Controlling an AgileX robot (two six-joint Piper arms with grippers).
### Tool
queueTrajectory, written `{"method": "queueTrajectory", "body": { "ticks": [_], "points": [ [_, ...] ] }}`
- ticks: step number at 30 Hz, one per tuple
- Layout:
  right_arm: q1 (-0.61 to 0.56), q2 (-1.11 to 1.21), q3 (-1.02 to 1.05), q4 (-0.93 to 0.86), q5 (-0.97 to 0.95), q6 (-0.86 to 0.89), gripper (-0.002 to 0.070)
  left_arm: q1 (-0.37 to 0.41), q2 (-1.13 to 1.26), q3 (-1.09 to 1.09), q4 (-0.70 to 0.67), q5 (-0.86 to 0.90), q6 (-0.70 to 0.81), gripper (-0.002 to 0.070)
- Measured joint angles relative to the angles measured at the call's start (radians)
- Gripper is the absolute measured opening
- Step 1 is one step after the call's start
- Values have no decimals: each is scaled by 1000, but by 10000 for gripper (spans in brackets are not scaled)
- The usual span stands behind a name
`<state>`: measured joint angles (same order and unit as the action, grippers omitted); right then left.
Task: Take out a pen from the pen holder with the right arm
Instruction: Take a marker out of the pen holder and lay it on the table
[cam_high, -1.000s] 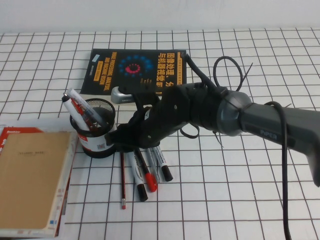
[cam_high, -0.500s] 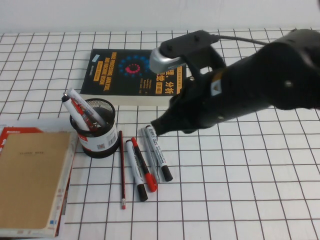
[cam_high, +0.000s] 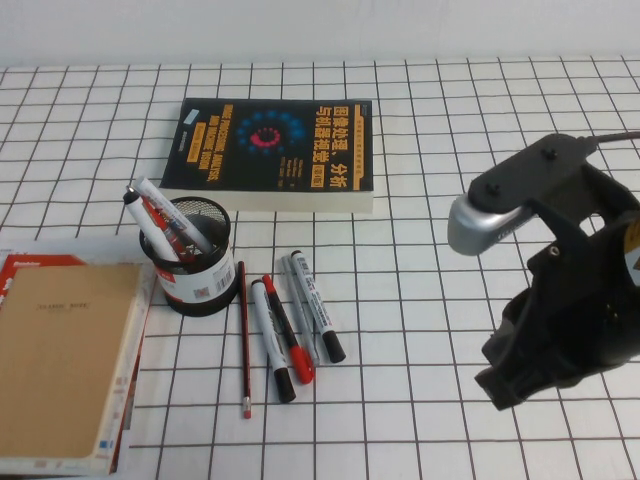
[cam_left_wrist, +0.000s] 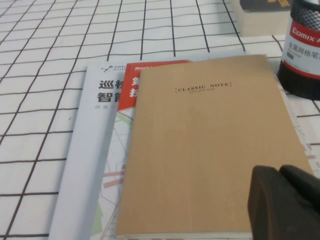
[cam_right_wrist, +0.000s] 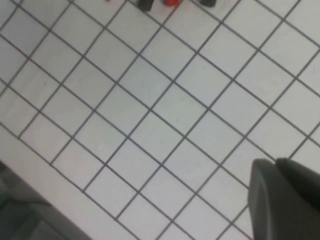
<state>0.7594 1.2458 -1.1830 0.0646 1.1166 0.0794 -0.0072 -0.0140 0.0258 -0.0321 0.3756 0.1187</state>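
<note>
A black mesh pen holder (cam_high: 196, 262) stands at the left of the table with several markers (cam_high: 160, 215) leaning in it. Just to its right a pencil (cam_high: 244, 345), a black-capped marker (cam_high: 270, 340), a red marker (cam_high: 291, 335) and a grey marker (cam_high: 316, 318) lie flat on the grid. My right arm (cam_high: 560, 300) hangs over the near right of the table, well away from the holder. The right gripper (cam_right_wrist: 276, 163) is shut and empty above bare squares. My left gripper (cam_left_wrist: 280, 171) is shut, empty, over a brown notebook (cam_left_wrist: 210, 145).
A dark book (cam_high: 275, 150) lies behind the holder. The brown notebook (cam_high: 60, 365) rests on a red and white booklet (cam_left_wrist: 100, 125) at the near left, touching the holder's base (cam_left_wrist: 302, 80). The marker tips (cam_right_wrist: 171, 2) show at the edge of the right wrist view.
My right arm has swung from beside the pen holder to the near right of the table, and its jaws have closed on nothing. The pens on the table have not moved.
</note>
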Motion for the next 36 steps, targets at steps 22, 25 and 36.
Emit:
{"method": "queueTrajectory", "body": {
  "ticks": [22, 25, 36],
  "points": [
    [-342, -413, 666, -78, -701, -79, -15, 0, 0, 0, 0, 0, 0, -4],
    [-449, -569, 856, -78, -840, -79, -15, 0, 0, 0, 0, 0, 0, -4],
    [-698, -1076, 1206, -76, -969, -79, -15, 0, 0, 0, 0, 0, 0, -4]
  ]
}}
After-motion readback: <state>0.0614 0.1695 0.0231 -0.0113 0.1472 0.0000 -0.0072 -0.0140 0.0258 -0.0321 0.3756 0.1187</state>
